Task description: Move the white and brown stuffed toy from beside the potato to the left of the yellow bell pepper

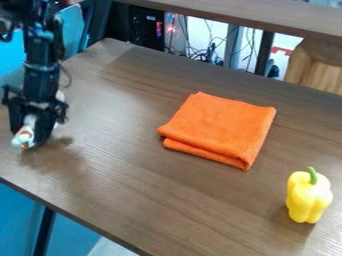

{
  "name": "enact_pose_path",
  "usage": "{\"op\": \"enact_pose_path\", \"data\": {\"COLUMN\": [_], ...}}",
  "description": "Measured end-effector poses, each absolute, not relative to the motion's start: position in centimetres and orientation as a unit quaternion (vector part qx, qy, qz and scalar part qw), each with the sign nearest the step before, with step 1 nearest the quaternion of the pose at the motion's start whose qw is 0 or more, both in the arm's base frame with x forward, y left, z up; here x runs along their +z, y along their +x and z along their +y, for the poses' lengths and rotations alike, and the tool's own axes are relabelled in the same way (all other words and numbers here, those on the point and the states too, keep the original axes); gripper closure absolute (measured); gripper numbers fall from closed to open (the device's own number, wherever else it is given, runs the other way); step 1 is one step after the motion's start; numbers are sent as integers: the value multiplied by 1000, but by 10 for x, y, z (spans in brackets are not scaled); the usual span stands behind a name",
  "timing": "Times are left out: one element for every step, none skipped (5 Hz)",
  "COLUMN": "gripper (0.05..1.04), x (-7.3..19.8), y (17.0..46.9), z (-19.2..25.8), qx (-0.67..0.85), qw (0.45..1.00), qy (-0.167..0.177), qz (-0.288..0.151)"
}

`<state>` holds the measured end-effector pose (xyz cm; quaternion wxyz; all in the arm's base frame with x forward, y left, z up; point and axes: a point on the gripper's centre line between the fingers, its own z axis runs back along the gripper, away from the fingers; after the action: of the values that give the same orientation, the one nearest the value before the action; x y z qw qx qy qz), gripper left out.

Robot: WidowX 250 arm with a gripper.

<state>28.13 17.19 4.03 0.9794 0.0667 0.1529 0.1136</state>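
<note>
- Between the jaws of the black gripper (pixel 32 134): a small whitish object (pixel 23 137) with orange-red marks at its lower end. The jaws are closed in on it, pinching it, and its marked end pokes out below them. What it is, I cannot tell.
- Just below and to the camera's right of the jaws: a soft brown shadow (pixel 57 156) on the table.
- Above the jaws: the black arm (pixel 41 52), coming down nearly upright from the upper left of the view.
- Under and around the jaws: the brown wood-grain table (pixel 120 165), with the jaws over its left part as the camera sees it.
- Well apart from the jaws, to the camera's right: an orange cloth (pixel 220 127), folded into a flat, roughly square pad, its stacked layers showing along the edge toward the camera.
- Farther to the right of the jaws, and nearer the camera than the cloth: a yellow bell pepper (pixel 308 200) with a green stem (pixel 312 175), upright on the table.
- Beyond the table, up and to the right of the jaws: a dark box (pixel 147 27), tangled cables (pixel 200 54), a second wooden surface (pixel 234 15) and, at the right edge, a light wooden piece (pixel 320 65).
</note>
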Motion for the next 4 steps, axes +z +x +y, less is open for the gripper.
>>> {"op": "enact_pose_path", "data": {"gripper": [483,483,483,483], "x": [79,98,96,87], "y": [288,288,289,278], "z": [140,105,52,16], "qx": [60,-2,-88,-153], "qw": [993,997,991,982], "qy": [58,60,84,89], "qz": [82,47,46,61]}}
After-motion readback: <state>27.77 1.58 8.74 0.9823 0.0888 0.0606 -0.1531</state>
